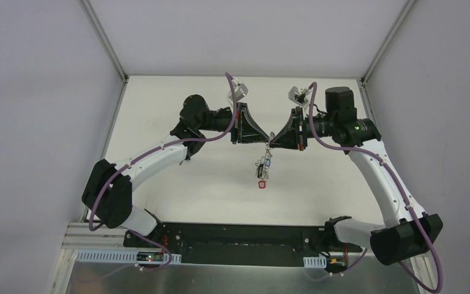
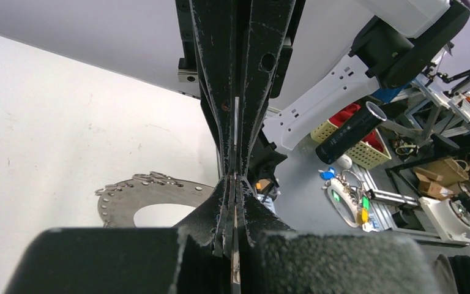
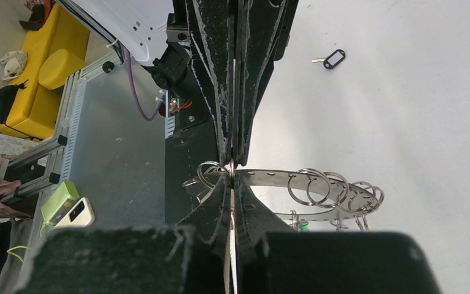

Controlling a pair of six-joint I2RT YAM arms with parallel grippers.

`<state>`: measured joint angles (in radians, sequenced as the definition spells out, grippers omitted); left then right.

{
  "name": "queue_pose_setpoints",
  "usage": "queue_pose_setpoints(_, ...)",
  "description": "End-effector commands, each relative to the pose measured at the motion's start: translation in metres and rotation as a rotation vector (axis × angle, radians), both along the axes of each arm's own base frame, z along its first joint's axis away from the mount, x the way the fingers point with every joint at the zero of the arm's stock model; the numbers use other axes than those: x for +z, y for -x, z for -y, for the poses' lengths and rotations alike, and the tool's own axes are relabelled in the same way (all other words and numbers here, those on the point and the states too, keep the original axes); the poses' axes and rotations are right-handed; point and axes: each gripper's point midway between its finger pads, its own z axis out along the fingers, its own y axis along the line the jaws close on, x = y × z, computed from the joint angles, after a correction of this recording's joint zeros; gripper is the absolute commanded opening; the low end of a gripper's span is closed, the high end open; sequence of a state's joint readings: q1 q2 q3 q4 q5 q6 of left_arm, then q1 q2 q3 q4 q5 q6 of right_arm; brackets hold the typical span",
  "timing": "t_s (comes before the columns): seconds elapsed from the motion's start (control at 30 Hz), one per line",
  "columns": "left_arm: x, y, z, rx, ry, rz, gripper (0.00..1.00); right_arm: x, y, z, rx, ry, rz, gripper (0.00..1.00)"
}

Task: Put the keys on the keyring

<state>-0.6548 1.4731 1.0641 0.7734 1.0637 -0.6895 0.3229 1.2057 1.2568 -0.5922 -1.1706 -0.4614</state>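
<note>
The left hand (image 1: 265, 141) and right hand (image 1: 273, 142) meet tip to tip at frame centre, both clenched on the keyring (image 3: 263, 176) above the surface (image 1: 190, 187). Keys (image 1: 264, 165) dangle beneath it, a red tag (image 1: 262, 184) lowest.

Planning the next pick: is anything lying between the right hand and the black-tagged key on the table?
Nothing visible does: only bare table separates the right hand from the black-tagged key. That hand is shut on the keyring, though.
</note>
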Motion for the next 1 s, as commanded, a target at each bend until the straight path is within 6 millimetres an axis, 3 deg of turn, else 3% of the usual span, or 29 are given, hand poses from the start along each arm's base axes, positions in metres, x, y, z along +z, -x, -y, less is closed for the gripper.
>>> queue_pose_setpoints(0.0,0.010,0.005,-0.002,0.004,0.026,0.101,0.00,0.022,-0.002,0.003,-0.020,0.013,0.123,0.00)
queue_pose_setpoints(0.13,0.003,0.004,-0.003,0.013,-0.013,0.134,0.00,0.019,-0.006,0.007,-0.062,0.083,0.162,0.00)
queue_pose_setpoints(0.33,-0.002,0.008,-0.014,-0.008,-0.076,0.212,0.27,0.001,-0.004,0.008,-0.066,0.233,0.188,0.00)
queue_pose_setpoints(0.37,-0.004,0.011,-0.016,-0.023,-0.091,0.231,0.37,-0.003,-0.004,0.008,-0.064,0.258,0.189,0.00)
queue_pose_setpoints(0.43,-0.011,0.013,-0.021,-0.028,-0.125,0.282,0.45,-0.011,-0.004,0.007,-0.056,0.309,0.185,0.00)
queue_pose_setpoints(0.73,-0.028,0.010,-0.023,-0.024,-0.180,0.325,0.51,-0.027,-0.002,-0.009,0.006,0.377,0.149,0.00)
queue_pose_setpoints(0.97,-0.042,0.007,-0.019,-0.031,-0.184,0.340,0.45,-0.031,-0.001,-0.018,0.035,0.375,0.137,0.00)
